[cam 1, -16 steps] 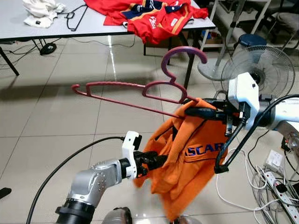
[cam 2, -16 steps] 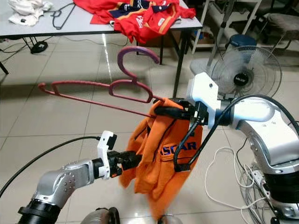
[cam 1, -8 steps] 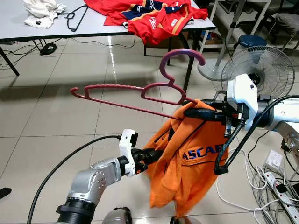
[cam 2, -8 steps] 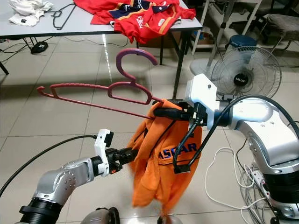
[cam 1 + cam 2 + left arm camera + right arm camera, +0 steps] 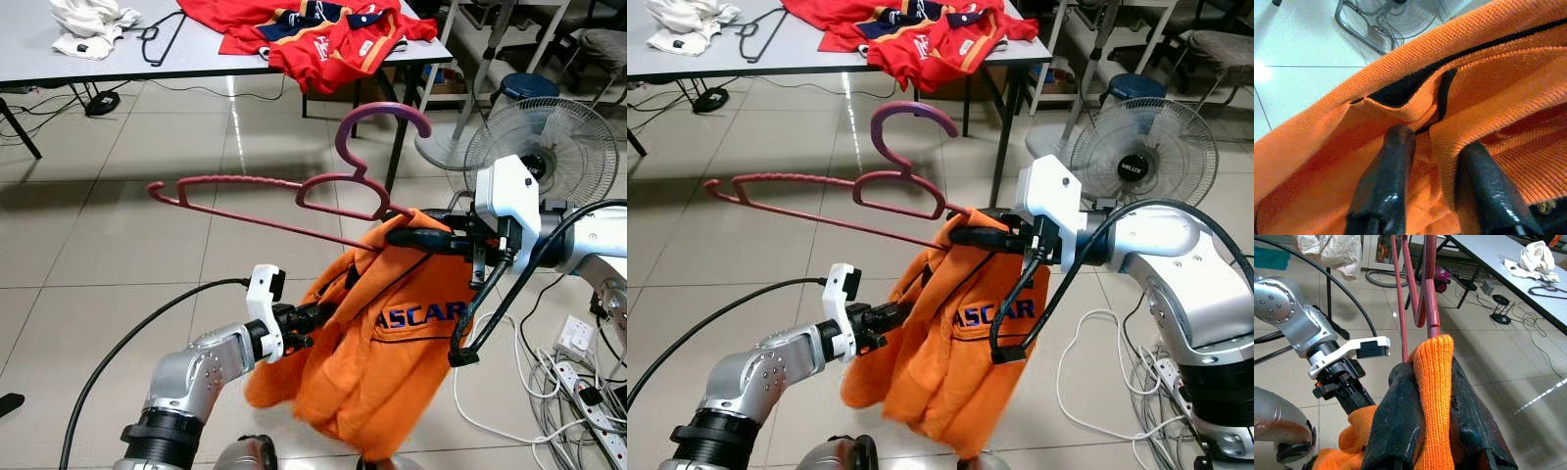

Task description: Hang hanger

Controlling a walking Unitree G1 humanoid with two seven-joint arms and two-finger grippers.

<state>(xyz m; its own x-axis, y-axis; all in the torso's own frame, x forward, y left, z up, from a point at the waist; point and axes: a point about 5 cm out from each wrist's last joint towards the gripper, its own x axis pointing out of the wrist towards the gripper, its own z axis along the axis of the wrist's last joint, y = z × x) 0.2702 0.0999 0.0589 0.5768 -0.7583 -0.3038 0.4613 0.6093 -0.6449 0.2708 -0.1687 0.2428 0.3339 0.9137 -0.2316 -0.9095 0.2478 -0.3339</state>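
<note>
Left eye view shows the right gripper (image 5: 407,236) at about 3 o'clock from the picture's middle, clenched on one end of the dark red hanger (image 5: 294,191) together with a fold of the orange garment (image 5: 392,343). The hanger is in the air, its bar running toward 9 o'clock and its hook (image 5: 377,117) pointing up toward 12 o'clock. The orange garment hangs from the gripped end and drops toward 6 o'clock; the letters "ASCAR" are on it. The left gripper (image 5: 312,315) is at about 7 o'clock from the right gripper and its fingers (image 5: 1396,166) are open around a fold of the cloth near a black-lined seam. At 12 o'clock stands a grey table (image 5: 118,54) with red shirts (image 5: 313,29), a white cloth (image 5: 88,24) and a black hanger (image 5: 157,39) on it. A floor fan (image 5: 544,132) stands at 2 o'clock, behind the right arm. White cables and a power strip (image 5: 588,392) lie on the tiled floor at 4 o'clock.
</note>
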